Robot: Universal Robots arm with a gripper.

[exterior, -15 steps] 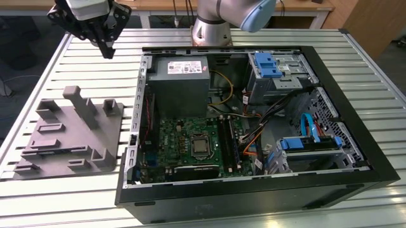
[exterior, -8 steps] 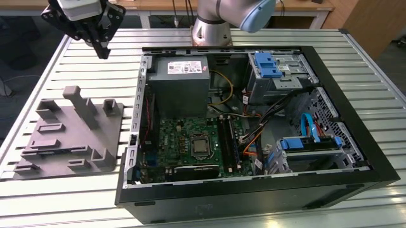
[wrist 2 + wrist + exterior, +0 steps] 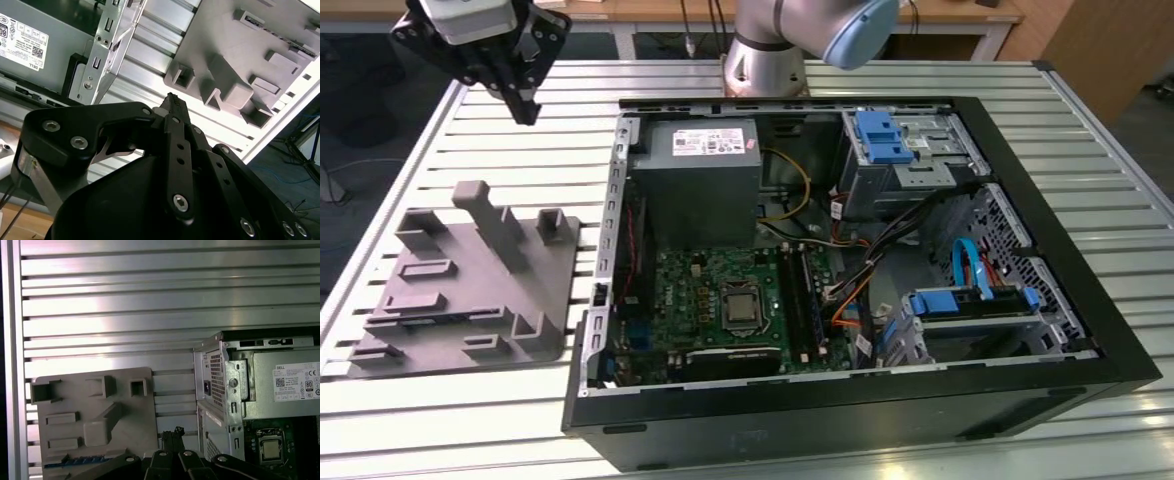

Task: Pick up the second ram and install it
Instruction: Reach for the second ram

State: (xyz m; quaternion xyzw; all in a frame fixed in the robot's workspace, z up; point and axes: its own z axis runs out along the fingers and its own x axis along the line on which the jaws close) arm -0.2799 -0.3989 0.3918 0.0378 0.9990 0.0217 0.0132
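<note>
My gripper [image 3: 524, 112] hangs high over the slatted table, above the far-left corner of the exterior view, beyond the grey holder block [image 3: 467, 290] and to the left of the open computer case [image 3: 1067, 250]. Its black fingers taper together to one tip in both wrist views [image 3: 172, 100] [image 3: 171, 432], shut with nothing seen between them. In the first wrist view a thin bluish strip, the second ram [image 3: 75, 460], lies in a slot along the edge of the holder block [image 3: 95, 410]. The green board [image 3: 707, 290] lies in the case with long black slots [image 3: 794, 300] beside the processor.
A grey power supply [image 3: 698, 170] fills the case's far-left corner. Blue drive brackets [image 3: 881, 135] and bundled cables [image 3: 881, 250] occupy the exterior view's right side of the case. The holder block [image 3: 235, 55] has raised posts and pockets. The arm's base [image 3: 767, 60] stands behind the case.
</note>
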